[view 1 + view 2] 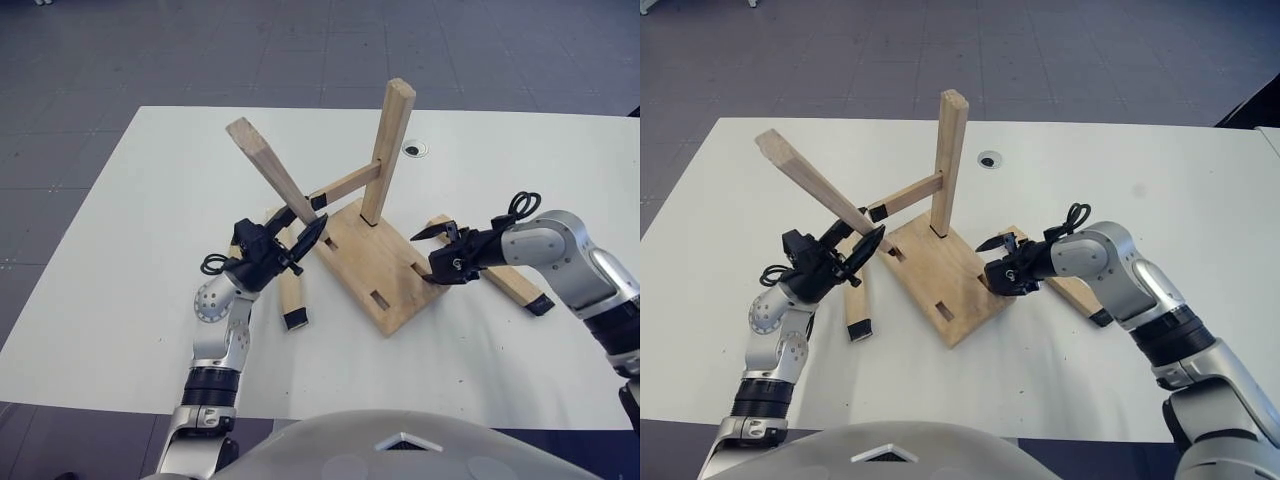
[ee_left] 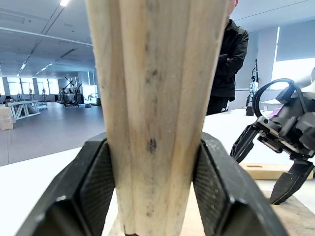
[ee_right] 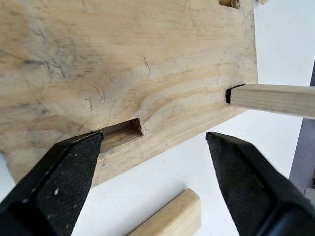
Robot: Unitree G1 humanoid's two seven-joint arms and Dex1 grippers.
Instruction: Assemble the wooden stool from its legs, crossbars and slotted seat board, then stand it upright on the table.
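Four legs by my count. One upright leg (image 1: 390, 145) stands in a slot at the far corner of the slotted seat board (image 1: 375, 260). One tilted leg (image 1: 265, 160) leans up and away over the board's left edge. The other two lie flat on the white table (image 1: 120, 250): a loose leg (image 1: 290, 290) just left of the board and another loose leg (image 1: 515, 285) just right of it, partly under the right arm. Both have a black-capped end.

One crossbar (image 1: 345, 185) is all I can count for sure, running between the upright leg and the tilted one, above the board. The board itself lies flat on the table, and two empty slots show along its near-right side.

Two grippers, doing different jobs. The left gripper (image 1: 305, 235) sits at the board's left edge with its fingers (image 2: 98, 182) clamped tight on the lower end of the tilted leg, wood pressed between both pads. The right gripper (image 1: 432, 255) is at the board's right edge with its fingers spread apart, holding nothing, one finger (image 3: 64, 167) over an empty slot and the other off the board's edge.
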